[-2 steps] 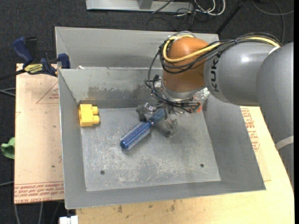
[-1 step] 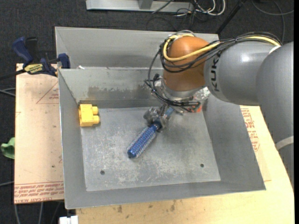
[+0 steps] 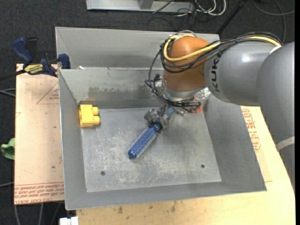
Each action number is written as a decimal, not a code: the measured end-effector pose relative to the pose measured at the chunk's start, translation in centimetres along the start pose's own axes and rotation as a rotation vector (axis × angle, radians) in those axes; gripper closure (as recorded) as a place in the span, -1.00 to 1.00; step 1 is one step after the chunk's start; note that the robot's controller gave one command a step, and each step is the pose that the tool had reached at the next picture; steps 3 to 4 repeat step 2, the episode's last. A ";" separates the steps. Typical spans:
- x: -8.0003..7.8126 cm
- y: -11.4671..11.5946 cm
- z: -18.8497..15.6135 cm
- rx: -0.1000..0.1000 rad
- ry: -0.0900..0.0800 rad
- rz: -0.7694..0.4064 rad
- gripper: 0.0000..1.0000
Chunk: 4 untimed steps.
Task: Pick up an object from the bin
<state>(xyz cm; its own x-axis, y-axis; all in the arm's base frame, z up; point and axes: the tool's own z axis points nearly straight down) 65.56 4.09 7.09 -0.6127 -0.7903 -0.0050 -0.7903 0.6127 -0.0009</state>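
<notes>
Blue bristled cylinder [image 3: 143, 142], brush-like, lies flat on the floor of the grey bin [image 3: 154, 177]. It is taken here as the reference for everything else. It lies on a diagonal, with one end pointing lower left and the other upper right. All of its length shows apart from the upper-right tip.

Gripper [image 3: 158, 118] sits at the cylinder's upper-right end, low in the bin. Its metal parts overlap that tip. From this angle, whether the gripper is clamped on the tip, released around it, or merely above it cannot be told. The wrist hides the contact point. The cylinder's body looks to be resting on the bin floor, not lifted, though the shadow under it is faint.

Orange cover [image 3: 185, 60] on the wrist stands directly above and a little right of the cylinder's upper end. Cables [image 3: 165, 55] loop round the cover's left side and run off rightward. The grey arm [image 3: 248, 74] stretches away to the right of the cylinder, well above the level of the bin rim.

Yellow block [image 3: 88, 115], small with a stepped outline, sits well apart from the cylinder, to its left and somewhat higher in the view. It rests at the foot of the left wall. Bare floor lies between the block and the cylinder.
</notes>
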 end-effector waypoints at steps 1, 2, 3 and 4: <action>0.2 0.2 -10.3 0.006 -0.003 -0.017 1.00; -0.1 1.2 -20.0 0.007 -0.004 0.005 1.00; -0.1 1.2 -20.0 0.007 -0.004 0.005 1.00; -0.1 1.2 -20.0 0.007 -0.004 0.005 1.00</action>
